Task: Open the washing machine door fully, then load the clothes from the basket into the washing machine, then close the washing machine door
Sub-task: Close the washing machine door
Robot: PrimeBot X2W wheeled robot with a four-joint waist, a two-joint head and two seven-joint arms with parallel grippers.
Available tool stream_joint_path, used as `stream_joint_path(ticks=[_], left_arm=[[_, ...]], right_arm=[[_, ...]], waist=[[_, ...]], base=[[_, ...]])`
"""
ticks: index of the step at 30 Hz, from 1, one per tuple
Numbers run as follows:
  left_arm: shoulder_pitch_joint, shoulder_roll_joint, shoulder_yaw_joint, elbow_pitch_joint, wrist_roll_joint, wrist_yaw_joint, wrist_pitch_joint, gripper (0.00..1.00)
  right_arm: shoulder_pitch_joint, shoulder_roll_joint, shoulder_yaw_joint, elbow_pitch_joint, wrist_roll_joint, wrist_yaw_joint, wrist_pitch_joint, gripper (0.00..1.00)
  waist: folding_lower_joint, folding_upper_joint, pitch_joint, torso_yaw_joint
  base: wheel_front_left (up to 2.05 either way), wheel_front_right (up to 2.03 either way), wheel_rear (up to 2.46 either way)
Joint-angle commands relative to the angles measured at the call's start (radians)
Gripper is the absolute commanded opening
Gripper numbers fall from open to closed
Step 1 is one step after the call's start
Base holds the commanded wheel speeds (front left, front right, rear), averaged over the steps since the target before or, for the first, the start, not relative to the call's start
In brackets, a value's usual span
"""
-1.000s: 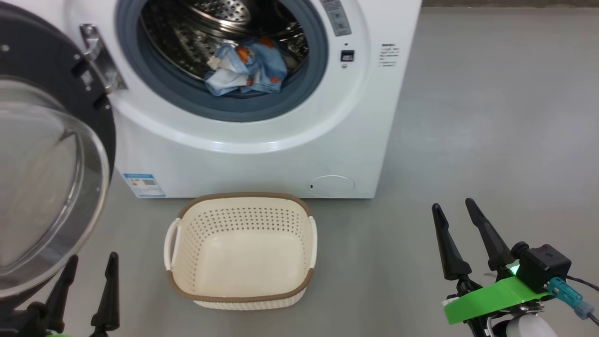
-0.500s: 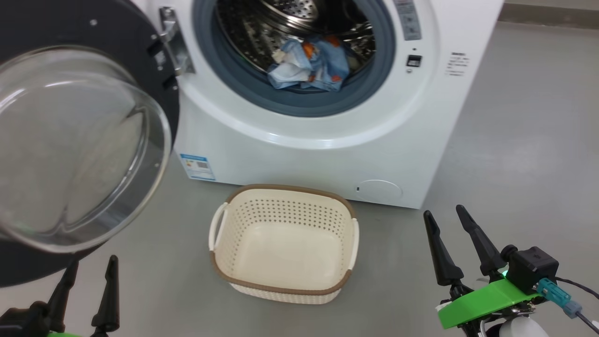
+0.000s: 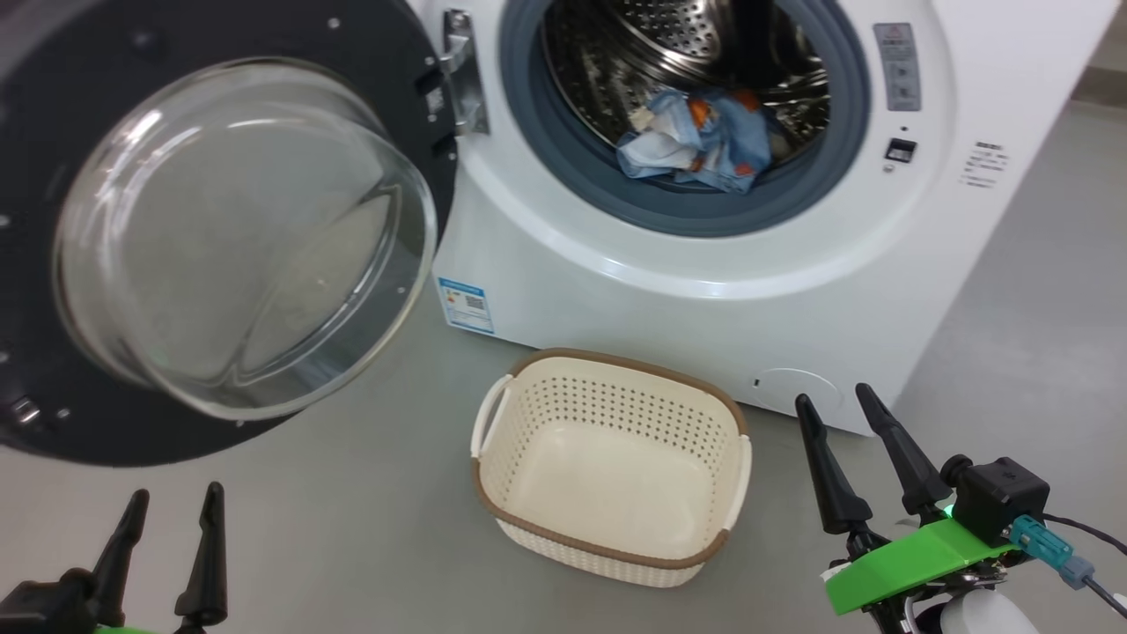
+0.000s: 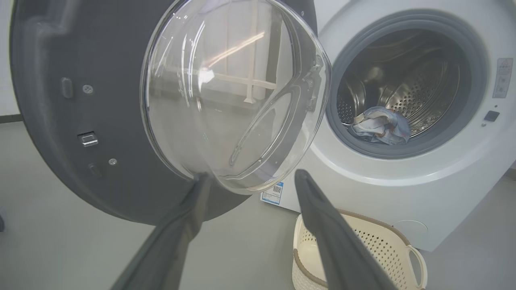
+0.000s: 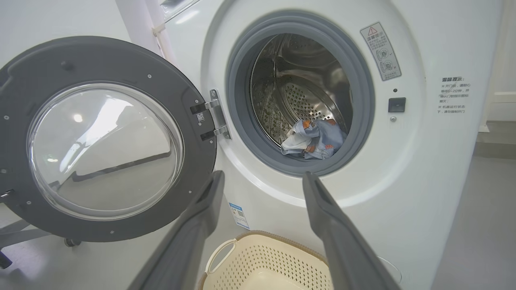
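Note:
The white washing machine [image 3: 704, 291] stands with its door [image 3: 88, 414] swung wide to the left, the glass bowl facing me. The clothes [image 3: 696, 141], a blue bundle with orange prints, lie in the steel drum just behind the gasket. On the floor before the machine stands the cream basket [image 3: 607, 414], nothing in it. My left gripper [image 3: 176, 490] is open low at the left, below the door. My right gripper [image 3: 830, 394] is open right of the basket. In the left wrist view the open fingers [image 4: 253, 175] frame the bowl's lower edge; in the right wrist view they [image 5: 263, 174] point at the drum.
Grey floor [image 3: 1039, 352] runs on to the right of the machine. A small castor foot [image 5: 70, 241] shows under the door's lower edge in the right wrist view. A pale wall stands behind the machine.
The head camera has turned left, so machine, door and basket slide right in the picture and more of the door shows. Both grippers stay open and low.

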Motion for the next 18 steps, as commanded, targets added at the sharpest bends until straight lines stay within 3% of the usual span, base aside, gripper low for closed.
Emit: stream_joint_path(ticks=[1,18], left_arm=[[-0.038,0.02,0.043,-0.012,0.008,0.01,-0.007,1.0],[-0.028,0.019,0.045,-0.026,0.0,0.03,-0.007,1.0]], right_arm=[[-0.036,-0.009,0.017,-0.019,0.012,0.005,-0.008,1.0],[-0.034,-0.013,0.028,-0.014,0.027,0.005,-0.008,1.0]], waist=[[0.0,0.0,-0.015,0.048],[0.0,0.0,-0.026,0.105]], base=[[0.0,0.0,0.0],[0.0,0.0,0.0]])
